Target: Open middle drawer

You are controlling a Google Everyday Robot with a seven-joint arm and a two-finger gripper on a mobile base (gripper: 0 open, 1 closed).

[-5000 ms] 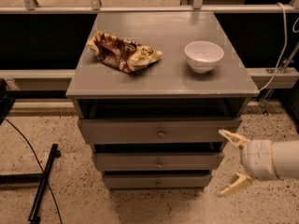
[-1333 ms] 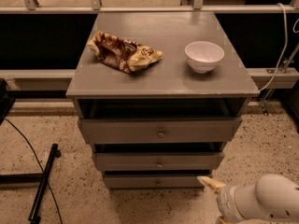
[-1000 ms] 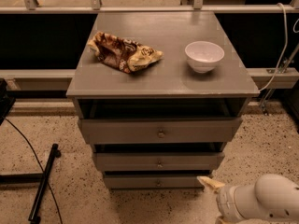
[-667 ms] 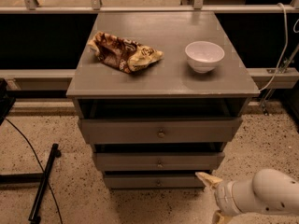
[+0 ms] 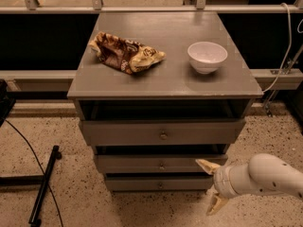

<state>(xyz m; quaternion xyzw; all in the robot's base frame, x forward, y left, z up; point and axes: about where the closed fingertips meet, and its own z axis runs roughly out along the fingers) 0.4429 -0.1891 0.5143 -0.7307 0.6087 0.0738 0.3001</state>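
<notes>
The middle drawer [image 5: 161, 163] is the second of three grey drawers in a grey cabinet, with a small round metal knob [image 5: 162, 166] at its centre. Its front is closed, in line with the one below. My gripper [image 5: 210, 187] is low at the right, in front of the cabinet's lower right corner. Its two tan fingers are spread apart, the upper fingertip [image 5: 204, 164] near the right end of the middle drawer's front, well right of the knob. It holds nothing.
The top drawer [image 5: 162, 132] and bottom drawer [image 5: 158, 183] flank the middle one. On the cabinet top [image 5: 165, 74] lie a crumpled brown chip bag [image 5: 125, 52] and a white bowl [image 5: 207, 56]. A black stand leg [image 5: 43, 186] and cable lie on the floor at left.
My gripper dropped from beside the middle drawer's right end to low at the right, then edged up and left toward the drawer fronts. The drawers have not moved.
</notes>
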